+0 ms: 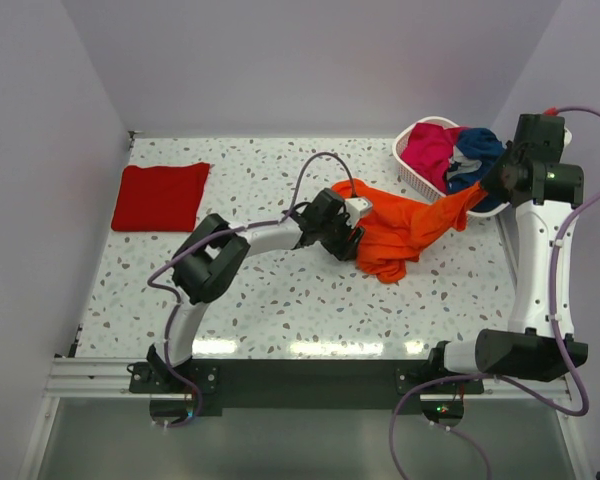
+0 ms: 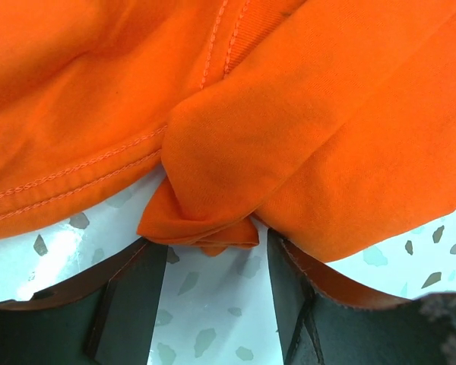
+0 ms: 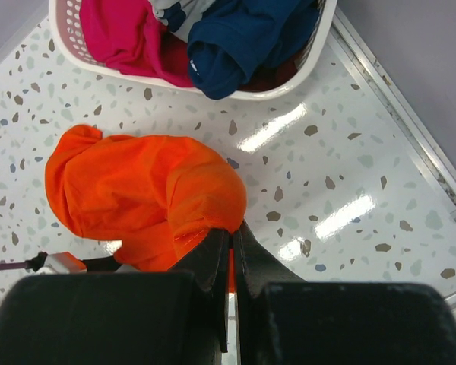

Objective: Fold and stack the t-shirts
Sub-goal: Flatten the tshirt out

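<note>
Right of centre on the worktop (image 1: 280, 300), your orange t-shirt (image 1: 400, 230) lies bunched, long axis running up-right to the right gripper (image 1: 485, 192), clamped on one end by the basket (image 1: 408, 172). Left gripper (image 2: 213, 252) sits at the opposite end, jaws part-open astride a folded edge, nothing pinched yet.

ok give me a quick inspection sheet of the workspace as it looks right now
surface: speckled white table, glare near the front
job's things: orange t-shirt crumpled right of centre; red t-shirt folded flat, far left; magenta t-shirt and navy t-shirt in the white basket
clutter: nothing seen
grippers: right tool shut on the orange t-shirt, one end held up; left tool open at a fold of it
cables: purple cables run along both arms
surroundings: plain pale walls; metal frame at the near edge
</note>
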Controlling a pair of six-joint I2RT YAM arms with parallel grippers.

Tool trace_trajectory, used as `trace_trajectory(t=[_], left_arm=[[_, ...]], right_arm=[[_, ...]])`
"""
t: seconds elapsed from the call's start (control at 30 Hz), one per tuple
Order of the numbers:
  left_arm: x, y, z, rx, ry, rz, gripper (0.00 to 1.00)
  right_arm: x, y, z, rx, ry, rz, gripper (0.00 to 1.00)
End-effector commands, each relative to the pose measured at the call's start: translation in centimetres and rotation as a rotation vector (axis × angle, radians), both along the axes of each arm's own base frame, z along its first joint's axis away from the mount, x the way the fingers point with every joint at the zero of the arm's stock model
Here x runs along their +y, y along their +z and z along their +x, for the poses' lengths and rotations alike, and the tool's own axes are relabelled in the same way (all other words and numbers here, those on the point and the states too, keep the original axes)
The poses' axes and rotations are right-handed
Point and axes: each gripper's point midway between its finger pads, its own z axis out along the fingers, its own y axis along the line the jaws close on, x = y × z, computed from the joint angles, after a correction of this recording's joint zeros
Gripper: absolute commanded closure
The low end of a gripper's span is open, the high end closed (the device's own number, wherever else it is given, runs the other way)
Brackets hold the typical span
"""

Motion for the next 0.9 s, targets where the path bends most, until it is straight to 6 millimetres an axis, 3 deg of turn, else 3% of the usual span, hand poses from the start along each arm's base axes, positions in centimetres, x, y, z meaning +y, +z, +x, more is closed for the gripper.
trace_trajectory(t=[0.0,0.23,0.57,0.67,0.8,0.87], left_arm=[[-0.9,0.6,-0.2,-0.062,-0.036,0.001,0.41],[0.4,-1.0,0.6,-0.105,0.002,0.094,0.49],[-0.7,-1.1,0.2,-0.154,0.020,0.117,0.65],[-0.5,-1.2,0.2,-0.161,0.030,0.129,0.76],[-0.3,0.4,0.8,-0.187,0.076,0.102,1.00],[0.3,1.1,1.3,-0.200,0.116,0.097,1.00]], right_arm=[[0.2,0.7,0.7,-0.045,0.001,0.023,1.00],[0.0,0.7,0.7,-0.043,-0.001,0.024,1.00],[0.1,0.7,0.7,-0.052,-0.005,0.037,1.00],[-0.1,0.7,0.6,-0.057,-0.010,0.034,1.00],[-0.1,0.5,0.7,-0.061,-0.012,0.042,1.00],[0.0,0.5,1.1,-0.071,-0.012,0.049,1.00]])
